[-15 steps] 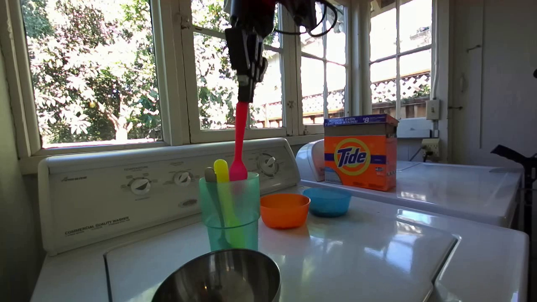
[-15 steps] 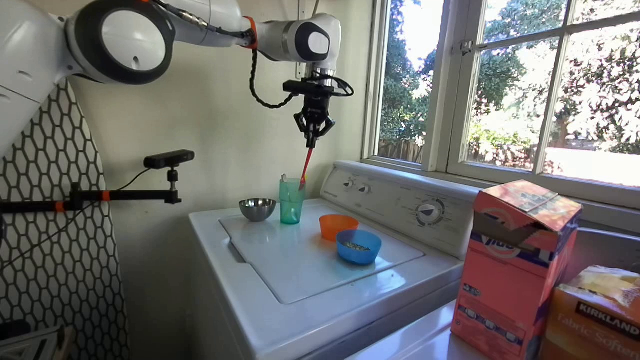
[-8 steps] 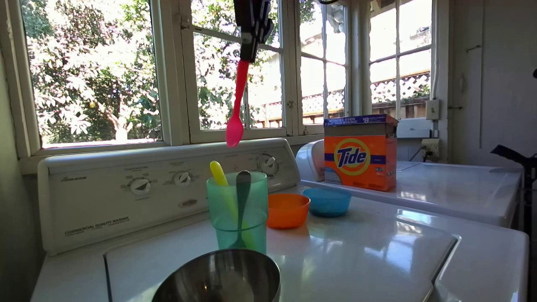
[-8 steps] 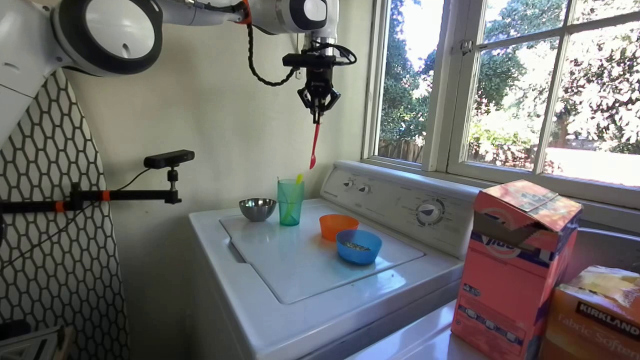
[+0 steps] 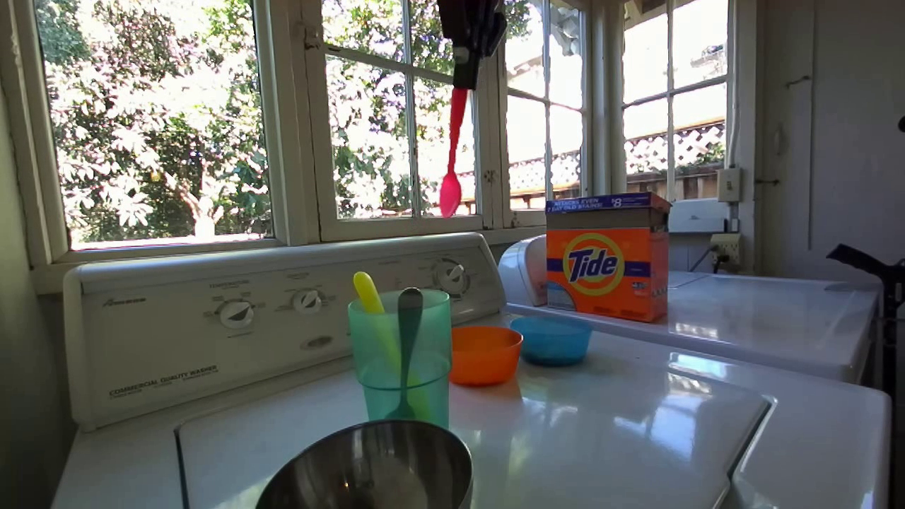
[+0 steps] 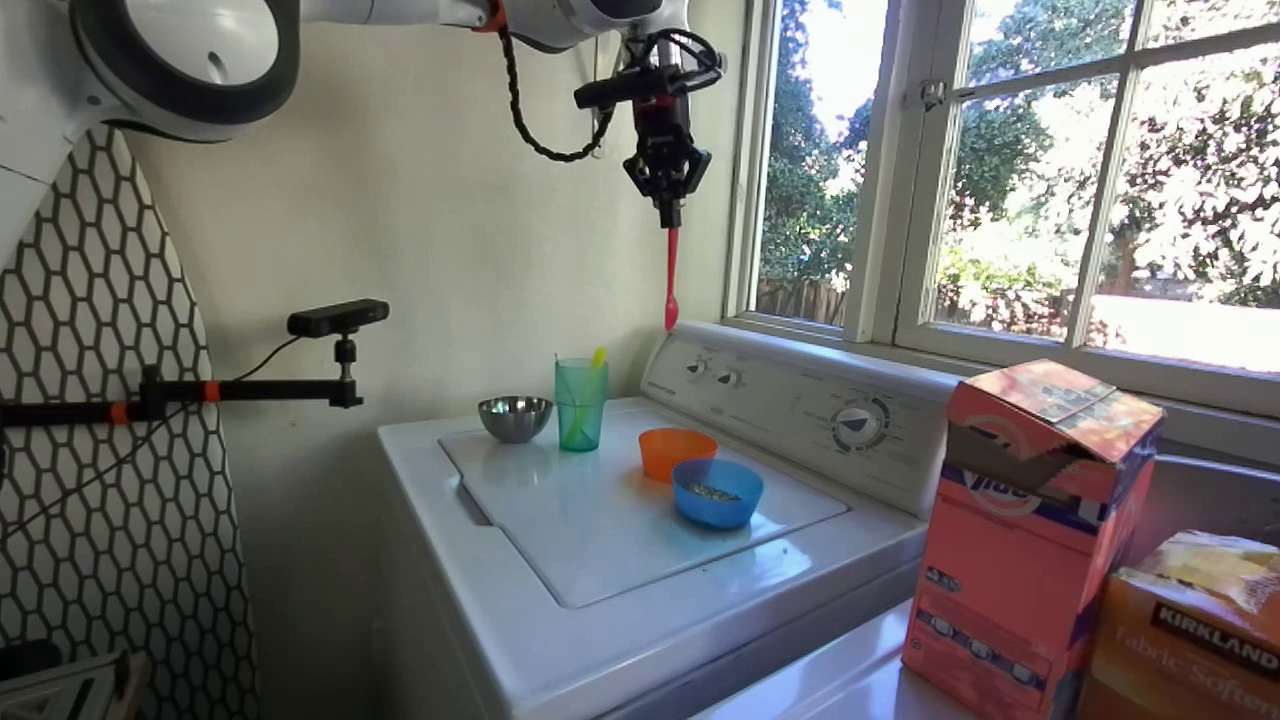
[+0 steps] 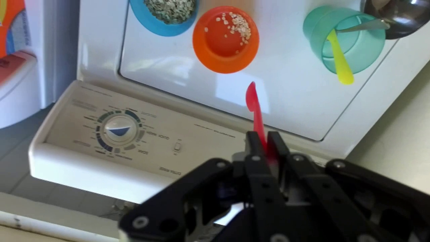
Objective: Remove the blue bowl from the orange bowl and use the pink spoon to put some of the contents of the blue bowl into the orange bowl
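My gripper (image 6: 670,218) is shut on the handle of the pink spoon (image 6: 672,280). The spoon hangs bowl-end down in the air near the washer's control panel, touching nothing else. In the wrist view the spoon (image 7: 258,116) runs out between the fingertips. The orange bowl (image 7: 225,67) sits upright on the washer lid with a few pale flakes in it. The blue bowl (image 7: 164,30) sits separately beside it and holds many grey-green flakes. Both bowls also show in an exterior view, the orange bowl (image 5: 486,360) nearer the cup than the blue bowl (image 5: 551,343).
A green cup (image 6: 580,420) with a yellow utensil (image 7: 342,69) and a grey utensil (image 5: 409,318) stands on the lid. A metal bowl (image 6: 515,420) stands beside it. The washer control panel (image 6: 790,390) rises behind, below the windows. A detergent box (image 5: 608,297) stands beyond.
My gripper has lifted the pink spoon up out of the green cup and moved it toward the bowls' side. The cup shifted slightly and its utensils swung over. The bowls stayed put.
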